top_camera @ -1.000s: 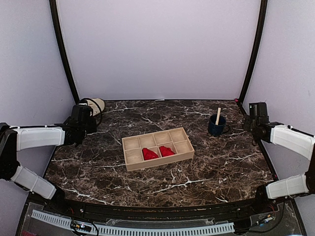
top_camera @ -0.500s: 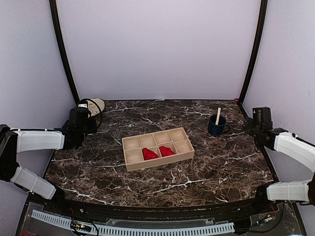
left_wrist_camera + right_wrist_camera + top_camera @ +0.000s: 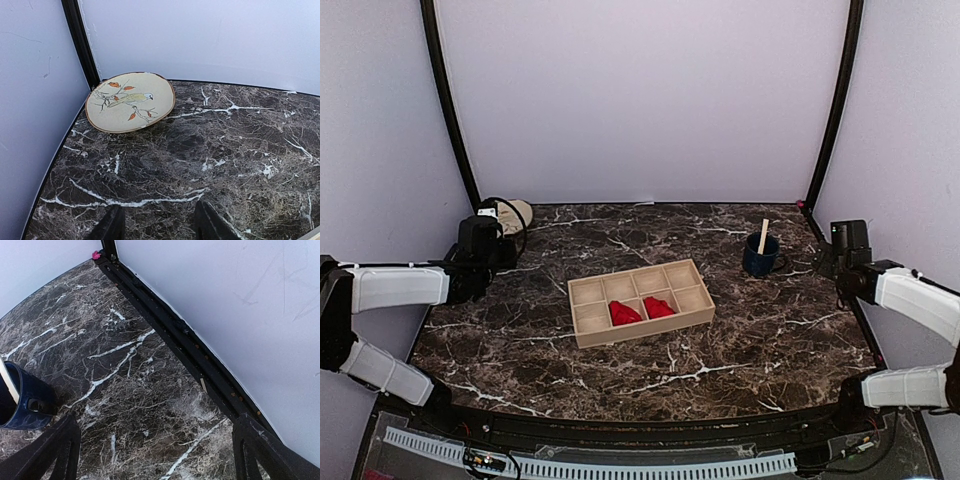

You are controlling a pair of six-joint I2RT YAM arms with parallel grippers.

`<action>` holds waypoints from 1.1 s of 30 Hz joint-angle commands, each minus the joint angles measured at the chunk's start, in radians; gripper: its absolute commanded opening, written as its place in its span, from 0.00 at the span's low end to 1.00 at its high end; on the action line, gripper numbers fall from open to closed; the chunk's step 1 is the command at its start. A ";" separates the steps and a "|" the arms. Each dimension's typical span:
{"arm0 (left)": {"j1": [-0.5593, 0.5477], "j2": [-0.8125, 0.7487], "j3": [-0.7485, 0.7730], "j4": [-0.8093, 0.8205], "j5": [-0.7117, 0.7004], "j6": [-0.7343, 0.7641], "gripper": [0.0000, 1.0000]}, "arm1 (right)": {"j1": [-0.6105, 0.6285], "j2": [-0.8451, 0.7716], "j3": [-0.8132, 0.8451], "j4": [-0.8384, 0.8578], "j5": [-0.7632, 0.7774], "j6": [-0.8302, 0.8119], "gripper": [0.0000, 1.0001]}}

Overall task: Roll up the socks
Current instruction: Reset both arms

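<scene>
Two red rolled socks [image 3: 625,313] [image 3: 659,307] lie side by side in front compartments of a wooden divided tray [image 3: 642,329] at the middle of the marble table. My left gripper [image 3: 498,250] [image 3: 160,225] hovers at the far left, well away from the tray. Its jaws are open over bare marble, with nothing between them. My right gripper [image 3: 838,250] [image 3: 155,452] is at the far right edge beside the black frame rail, open wide and empty. Neither gripper touches the socks, which show only in the top view.
A cream plate with a bird painted on it [image 3: 130,101] [image 3: 512,215] sits in the back left corner, just ahead of my left gripper. A dark blue mug [image 3: 760,256] [image 3: 25,400] holding a wooden stick [image 3: 763,236] stands left of my right gripper. Walls close in on both sides.
My right gripper has opened wider and drawn slightly back toward the right edge. My left arm has stayed about where it was. The socks and tray have not moved.
</scene>
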State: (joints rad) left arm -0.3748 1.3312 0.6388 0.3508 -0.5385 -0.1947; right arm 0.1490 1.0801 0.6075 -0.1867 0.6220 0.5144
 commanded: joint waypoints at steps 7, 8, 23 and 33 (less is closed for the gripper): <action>0.007 0.002 -0.003 0.003 -0.015 -0.007 0.50 | -0.005 0.047 0.019 0.042 0.002 0.010 1.00; 0.007 0.002 -0.003 0.004 -0.019 -0.004 0.50 | -0.005 0.053 0.020 0.048 0.001 0.009 0.99; 0.010 0.028 -0.006 0.014 -0.024 0.019 0.50 | -0.005 0.139 0.075 0.051 -0.006 0.013 1.00; 0.014 0.045 0.002 0.022 -0.015 0.018 0.50 | -0.005 0.142 0.079 0.045 -0.009 0.012 0.99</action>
State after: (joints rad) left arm -0.3683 1.3689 0.6388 0.3508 -0.5476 -0.1852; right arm 0.1493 1.2201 0.6586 -0.1612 0.6060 0.5182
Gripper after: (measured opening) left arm 0.497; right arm 0.995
